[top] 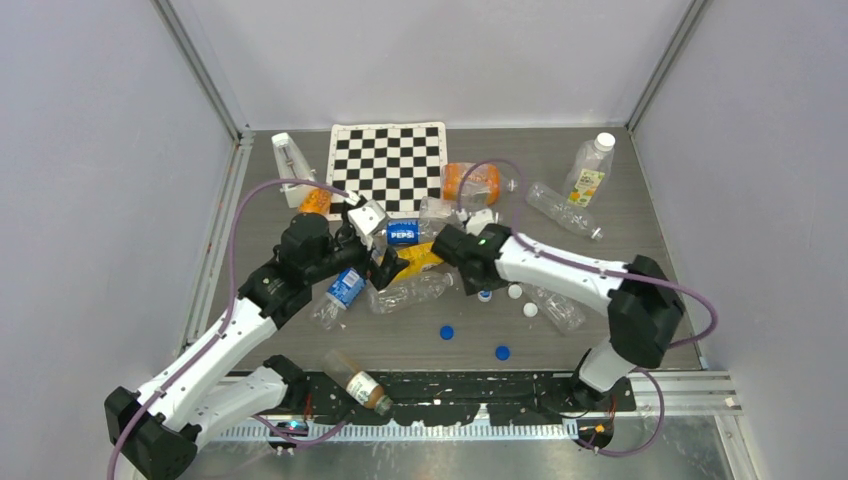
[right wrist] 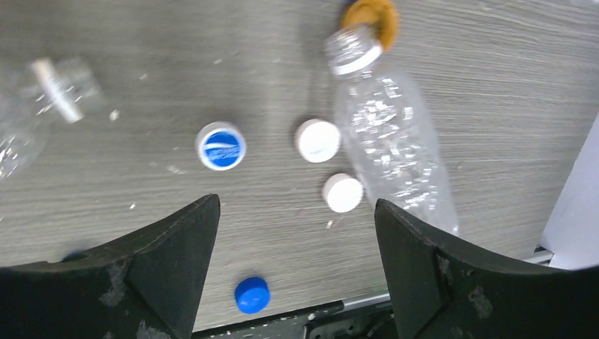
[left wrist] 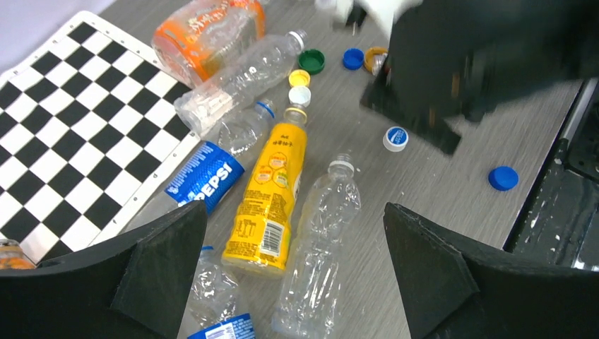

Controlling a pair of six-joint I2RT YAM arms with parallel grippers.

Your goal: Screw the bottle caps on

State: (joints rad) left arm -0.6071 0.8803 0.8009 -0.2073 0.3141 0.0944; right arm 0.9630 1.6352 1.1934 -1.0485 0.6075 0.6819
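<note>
Lying loose on the grey table (top: 650, 215), blue bottle caps (top: 446, 332) sit nearest, white caps (right wrist: 317, 140) just beyond, beside a clear bottle (right wrist: 392, 141); farther in, right gripper (right wrist: 297, 205) and left gripper (left wrist: 294, 212) gape wide, both empty.

This looks like a robot lab test cell. Plain pale walls (top: 90, 150) on metal posts (top: 200, 65) box in a grey table (top: 560, 170). A left arm (top: 215, 350) and a right arm (top: 560, 268) are bolted to a black rail (top: 470, 390). A checkerboard (top: 388, 165) lies flat at the back.
</note>
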